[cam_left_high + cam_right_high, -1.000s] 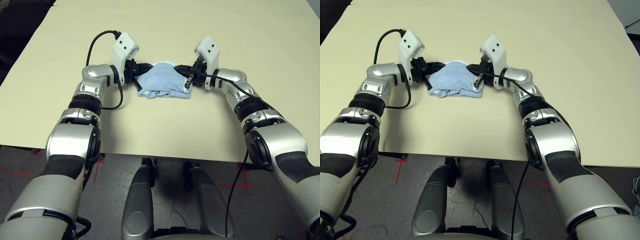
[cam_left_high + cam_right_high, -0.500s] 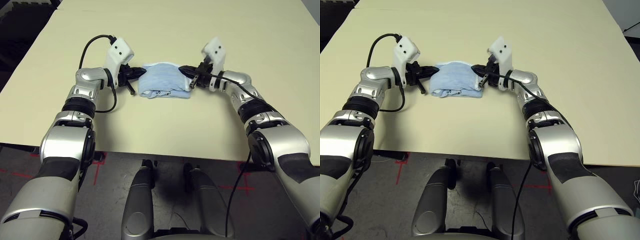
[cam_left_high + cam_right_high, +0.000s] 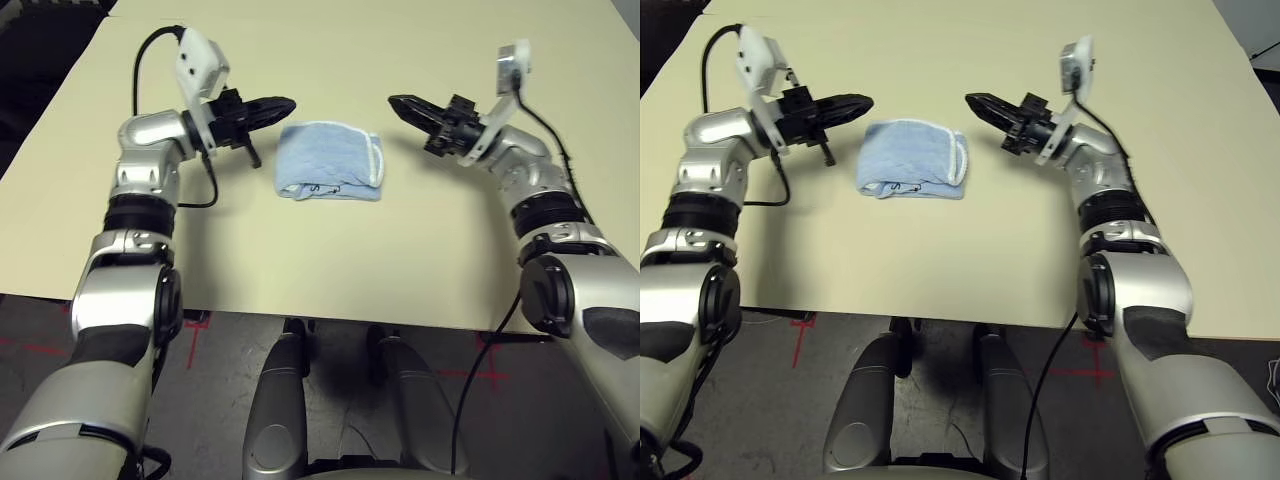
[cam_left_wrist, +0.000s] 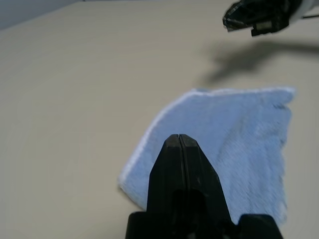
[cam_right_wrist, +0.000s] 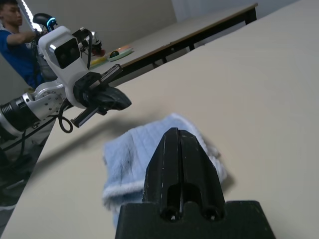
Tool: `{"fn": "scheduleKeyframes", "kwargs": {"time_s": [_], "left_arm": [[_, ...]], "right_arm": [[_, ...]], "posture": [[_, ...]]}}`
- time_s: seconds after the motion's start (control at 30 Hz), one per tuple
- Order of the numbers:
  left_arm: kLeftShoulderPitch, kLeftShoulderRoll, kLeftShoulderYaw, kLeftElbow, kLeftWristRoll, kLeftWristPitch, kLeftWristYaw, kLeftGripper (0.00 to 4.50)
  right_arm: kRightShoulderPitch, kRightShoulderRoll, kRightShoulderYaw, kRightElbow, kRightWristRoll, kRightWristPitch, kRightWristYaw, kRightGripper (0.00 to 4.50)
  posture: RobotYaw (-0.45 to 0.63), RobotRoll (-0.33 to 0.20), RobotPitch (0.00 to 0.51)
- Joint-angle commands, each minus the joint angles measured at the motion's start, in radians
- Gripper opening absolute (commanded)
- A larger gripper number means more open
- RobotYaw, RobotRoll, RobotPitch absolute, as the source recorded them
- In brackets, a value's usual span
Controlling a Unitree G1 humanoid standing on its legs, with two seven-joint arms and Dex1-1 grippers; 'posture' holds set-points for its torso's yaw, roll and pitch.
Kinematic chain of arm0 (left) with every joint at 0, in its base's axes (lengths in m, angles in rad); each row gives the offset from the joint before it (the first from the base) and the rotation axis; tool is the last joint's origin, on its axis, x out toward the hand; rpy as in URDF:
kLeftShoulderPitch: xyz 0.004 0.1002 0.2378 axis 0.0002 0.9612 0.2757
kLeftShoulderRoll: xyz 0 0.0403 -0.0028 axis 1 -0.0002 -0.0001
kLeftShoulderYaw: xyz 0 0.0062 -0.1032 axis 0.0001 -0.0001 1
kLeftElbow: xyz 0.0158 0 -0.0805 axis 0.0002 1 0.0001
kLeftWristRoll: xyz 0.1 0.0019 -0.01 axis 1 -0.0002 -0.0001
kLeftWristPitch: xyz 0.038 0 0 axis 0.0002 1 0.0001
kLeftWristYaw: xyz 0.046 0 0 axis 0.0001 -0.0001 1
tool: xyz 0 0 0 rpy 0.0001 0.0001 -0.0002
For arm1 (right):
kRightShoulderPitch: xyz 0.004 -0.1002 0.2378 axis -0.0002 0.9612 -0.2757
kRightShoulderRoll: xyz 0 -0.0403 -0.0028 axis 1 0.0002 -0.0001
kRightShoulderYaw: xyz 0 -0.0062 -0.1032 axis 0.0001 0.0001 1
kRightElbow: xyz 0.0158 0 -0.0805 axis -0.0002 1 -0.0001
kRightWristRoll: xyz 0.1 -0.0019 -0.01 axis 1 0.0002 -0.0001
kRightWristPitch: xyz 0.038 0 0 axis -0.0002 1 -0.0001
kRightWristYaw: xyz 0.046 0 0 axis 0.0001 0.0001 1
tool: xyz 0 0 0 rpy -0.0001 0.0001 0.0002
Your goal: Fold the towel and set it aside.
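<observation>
Folded towel (image 3: 330, 175) lies alone on the table (image 3: 420, 60), left gripper (image 3: 285, 103) and right gripper (image 3: 395, 101) flank it, fingers pressed together, holding nothing.

Both forearms are polished silver shells with black ribbed rings at the joints and black padding near the elbows. Each wrist carries a white boxy camera housing with 2 small dark holes, fed by a looping black cable. The left pincer (image 3: 283, 103) and right pincer (image 3: 398, 102) have 2 tapered matte-black fingers.
</observation>
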Motion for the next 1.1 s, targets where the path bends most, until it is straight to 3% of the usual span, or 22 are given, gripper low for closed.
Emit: {"fn": "scheduleKeyframes", "kwargs": {"time_s": [0.03, 0.17, 0.2, 0.33, 0.4, 0.6, 0.83, 1.1], "left_arm": [[0.086, 0.035, -0.010, -0.137, -0.047, 0.026, -0.061, 0.97], [0.122, 0.050, -0.014, -0.195, -0.076, 0.036, -0.095, 2.39], [0.123, 0.052, -0.017, -0.200, -0.081, 0.044, -0.101, 2.86], [0.115, 0.062, -0.029, -0.212, -0.094, 0.067, -0.130, 4.41], [0.106, 0.062, -0.033, -0.216, -0.096, 0.064, -0.137, 4.50], [0.093, 0.060, -0.041, -0.233, -0.101, 0.068, -0.137, 4.50], [0.104, 0.060, -0.043, -0.269, -0.107, 0.090, -0.127, 4.50], [0.127, 0.061, -0.047, -0.302, -0.108, 0.100, -0.105, 4.50]], "right_arm": [[0.058, -0.053, 0.069, -0.080, -0.032, 0.006, 0.099, 0.49], [0.090, -0.091, 0.114, -0.089, -0.074, -0.114, 0.157, 1.78], [0.091, -0.097, 0.121, -0.083, -0.078, -0.127, 0.165, 2.28], [0.078, -0.108, 0.121, -0.064, -0.066, -0.043, 0.164, 3.83], [0.055, -0.115, 0.107, -0.052, -0.039, 0.138, 0.122, 4.46], [-0.009, -0.139, 0.098, 0.004, -0.023, 0.565, -0.003, 4.46], [-0.045, -0.079, 0.050, -0.001, 0.032, 0.808, -0.164, 4.46], [0.007, 0.016, -0.034, -0.117, 0.132, 1.018, -0.342, 4.46]], "posture": [[0.08, 0.000, 0.311], [0.08, 0.000, 0.311], [0.07, 0.000, 0.311], [0.07, 0.000, 0.308], [0.07, 0.000, 0.307], [0.08, 0.000, 0.307], [0.10, 0.000, 0.310], [0.11, 0.000, 0.302]]}}
